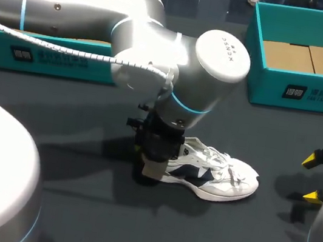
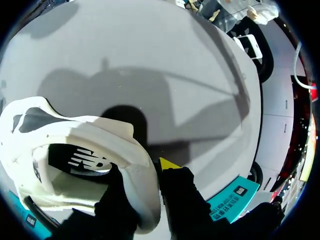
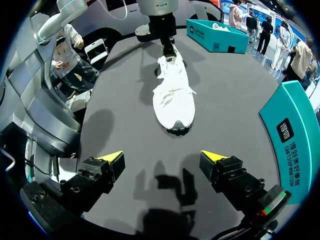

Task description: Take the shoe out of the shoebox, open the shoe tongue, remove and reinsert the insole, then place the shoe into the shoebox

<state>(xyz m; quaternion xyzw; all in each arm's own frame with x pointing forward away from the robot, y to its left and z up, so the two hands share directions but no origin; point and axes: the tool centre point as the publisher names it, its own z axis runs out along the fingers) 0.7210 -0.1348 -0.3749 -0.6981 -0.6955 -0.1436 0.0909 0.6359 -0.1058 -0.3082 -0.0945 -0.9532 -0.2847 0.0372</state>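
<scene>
My left gripper is clamped on the heel collar of the shoe, one finger inside the opening and one outside. In the head view the shoe stands on its sole at centre frame. Its long axis runs rightward, toe towards my right gripper, which hangs with fingers spread at the right edge, bare table between. The tongue looks best reached from that side. The shoebox sits upper right, well apart.
</scene>
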